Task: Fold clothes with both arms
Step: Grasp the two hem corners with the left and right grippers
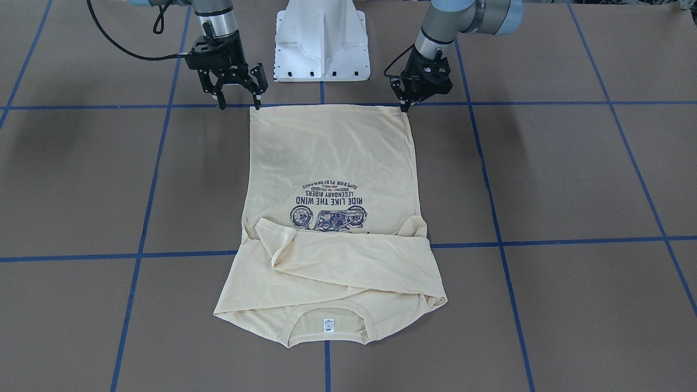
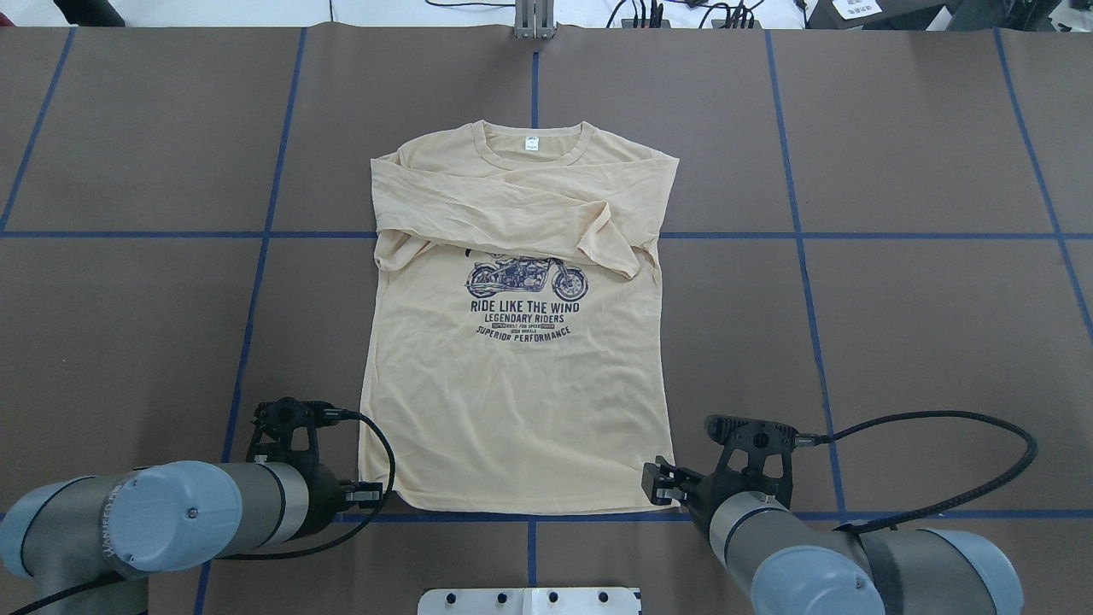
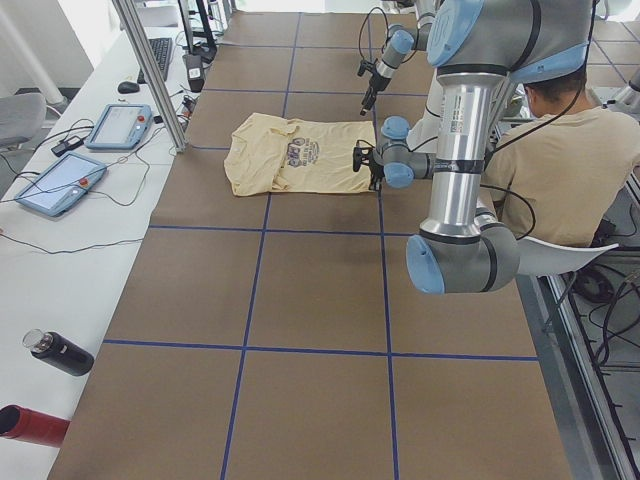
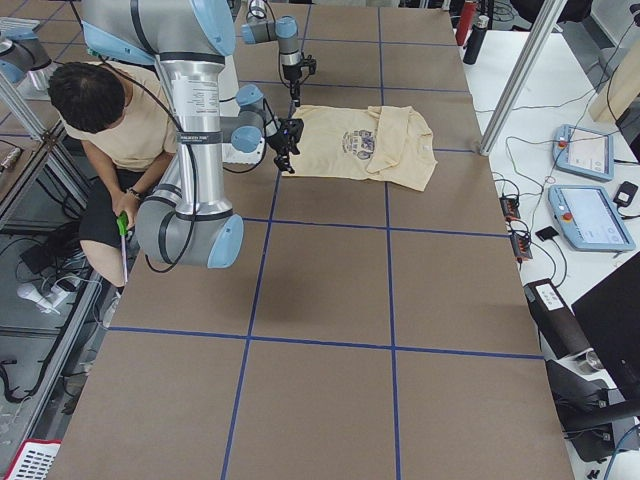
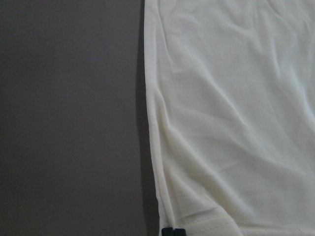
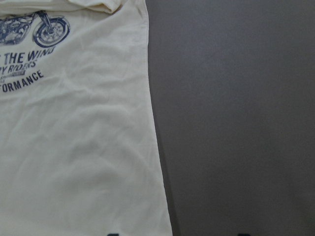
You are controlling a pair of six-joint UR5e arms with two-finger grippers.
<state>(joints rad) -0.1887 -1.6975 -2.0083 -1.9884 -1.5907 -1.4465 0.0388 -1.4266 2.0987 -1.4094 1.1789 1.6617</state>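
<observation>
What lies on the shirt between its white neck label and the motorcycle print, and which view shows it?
The shirt's folded sleeves lie across the chest between the neck label and the motorcycle print, shown clearly in the overhead view.

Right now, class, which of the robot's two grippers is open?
The right gripper: its jaws stand wide apart at one hem corner of the shirt. The left gripper is pinched shut on the other corner.
</observation>
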